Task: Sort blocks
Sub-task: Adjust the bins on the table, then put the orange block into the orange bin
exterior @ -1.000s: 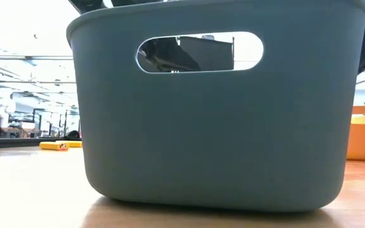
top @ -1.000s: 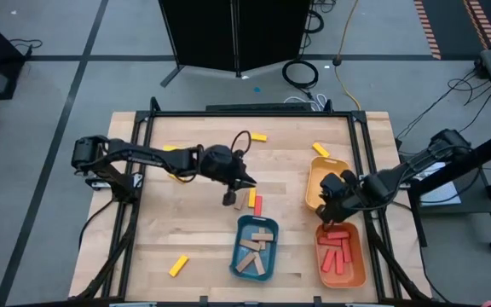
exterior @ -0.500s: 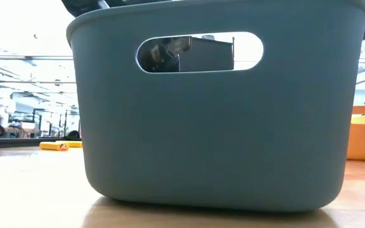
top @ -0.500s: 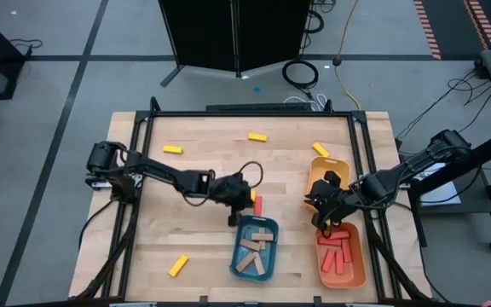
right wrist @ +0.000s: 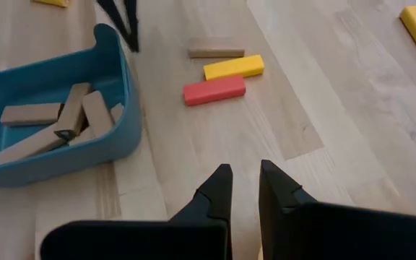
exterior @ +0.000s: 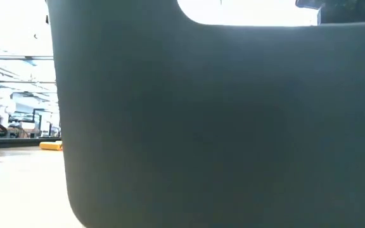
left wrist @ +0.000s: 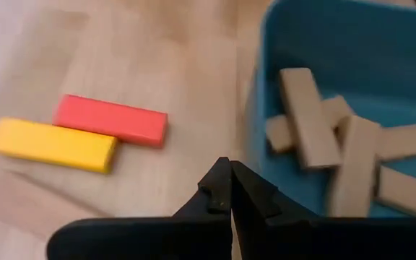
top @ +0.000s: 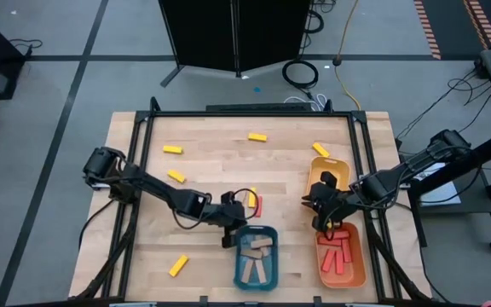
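Observation:
The blue tray (top: 256, 256) holds several tan blocks (left wrist: 309, 119), and its wall (exterior: 201, 126) fills the low view. My left gripper (top: 228, 237) is shut and empty, pointing down beside the tray's far left corner. A red block (left wrist: 110, 119) and a yellow block (left wrist: 49, 144) lie side by side on the table next to it, with a tan block (right wrist: 215, 52) beyond them. My right gripper (top: 312, 207) hovers between the yellow tray (top: 326, 165) and the orange tray (top: 341, 256), fingers slightly open and empty. My left gripper has its shut fingers (right wrist: 127, 32) close by the outer wall of the blue tray's far left corner (right wrist: 114, 36), pointing down from above. I cannot tell whether they touch the wall.
The orange tray holds several red blocks (top: 337, 253). Loose yellow blocks lie at the far side (top: 172, 149), (top: 257, 136), (top: 320, 150), at mid left (top: 176, 176) and near left (top: 178, 265). Bare wood lies between the left arm and the near edge.
My left gripper has moved toward the near edge, from beside the loose blocks down to the blue tray's far left corner. The blue tray has slid toward the near edge and now fills the low view. My right gripper has drifted slightly toward the table's left.

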Robot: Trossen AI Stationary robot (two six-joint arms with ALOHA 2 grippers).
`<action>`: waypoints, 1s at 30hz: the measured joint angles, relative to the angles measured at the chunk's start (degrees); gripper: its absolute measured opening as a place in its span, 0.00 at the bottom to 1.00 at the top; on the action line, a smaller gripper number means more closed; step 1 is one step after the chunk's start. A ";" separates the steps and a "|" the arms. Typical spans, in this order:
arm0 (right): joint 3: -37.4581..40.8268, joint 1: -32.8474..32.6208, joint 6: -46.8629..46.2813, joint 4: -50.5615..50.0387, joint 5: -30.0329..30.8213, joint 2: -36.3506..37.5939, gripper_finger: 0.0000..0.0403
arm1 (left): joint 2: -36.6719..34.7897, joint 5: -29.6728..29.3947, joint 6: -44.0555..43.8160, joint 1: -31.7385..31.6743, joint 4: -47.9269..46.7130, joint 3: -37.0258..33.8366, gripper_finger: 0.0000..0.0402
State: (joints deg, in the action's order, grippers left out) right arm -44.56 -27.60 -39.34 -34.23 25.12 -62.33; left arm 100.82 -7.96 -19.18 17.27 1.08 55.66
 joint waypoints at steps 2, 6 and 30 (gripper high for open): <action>0.00 -0.12 0.21 -0.04 0.00 0.01 0.00 | -0.67 -4.58 0.27 0.39 0.24 0.00 0.00; 0.00 -0.25 0.64 -0.01 0.01 0.00 0.00 | -2.69 -8.15 3.66 -1.65 1.68 0.07 0.00; 0.00 7.52 11.23 -1.55 -1.30 0.12 0.00 | 7.99 9.80 20.61 -11.97 -12.24 18.85 0.71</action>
State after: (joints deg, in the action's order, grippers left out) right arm -44.56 -20.08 -28.12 -35.77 23.82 -62.21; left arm 108.81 1.83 1.42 5.30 -11.16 74.51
